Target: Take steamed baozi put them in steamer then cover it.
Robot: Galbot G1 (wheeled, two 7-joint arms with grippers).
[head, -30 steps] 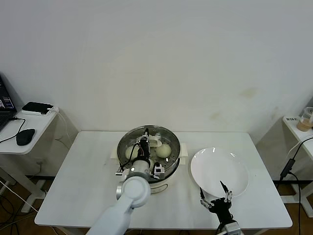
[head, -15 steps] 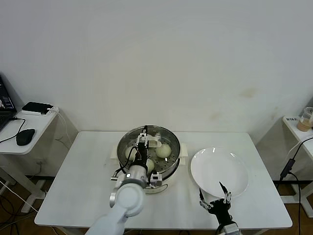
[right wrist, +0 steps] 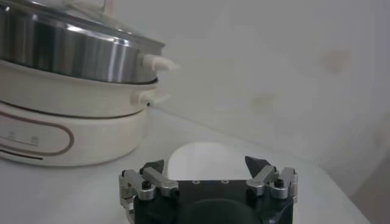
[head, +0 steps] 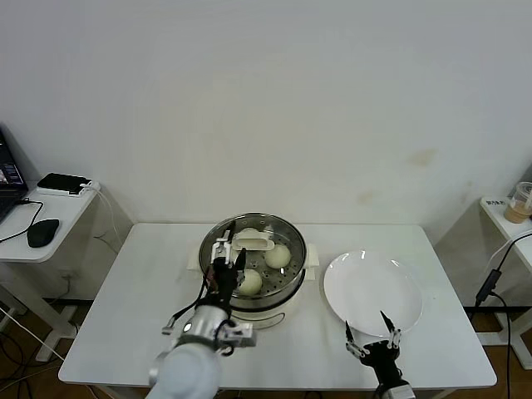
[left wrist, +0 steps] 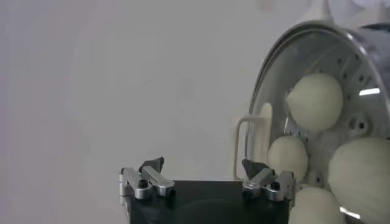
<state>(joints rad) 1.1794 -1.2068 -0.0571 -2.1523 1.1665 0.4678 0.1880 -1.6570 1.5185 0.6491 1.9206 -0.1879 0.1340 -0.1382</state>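
Note:
The steamer (head: 291,278) stands mid-table, a steel pot on a cream base. The glass cover sits on it, its cream handle (head: 252,242) at centre. Several cream-white baozi (head: 278,256) show through the glass. My left gripper (head: 229,254) is open and empty, at the pot's near-left rim, apart from the handle. In the left wrist view the gripper (left wrist: 204,164) faces the cover handle (left wrist: 251,148) and a baozi (left wrist: 314,101). My right gripper (head: 367,331) is open and empty at the white plate's near edge. The right wrist view shows that gripper (right wrist: 204,163) and the steamer (right wrist: 73,58).
An empty white plate (head: 372,291) lies right of the steamer and shows in the right wrist view (right wrist: 201,151). A side table (head: 50,218) with a mouse stands at the left. A cup (head: 522,202) stands on a shelf at the right.
My left gripper has let go of the cover's handle and drawn back toward the front left of the pot. The cover stays on the steamer. The right gripper has hardly moved.

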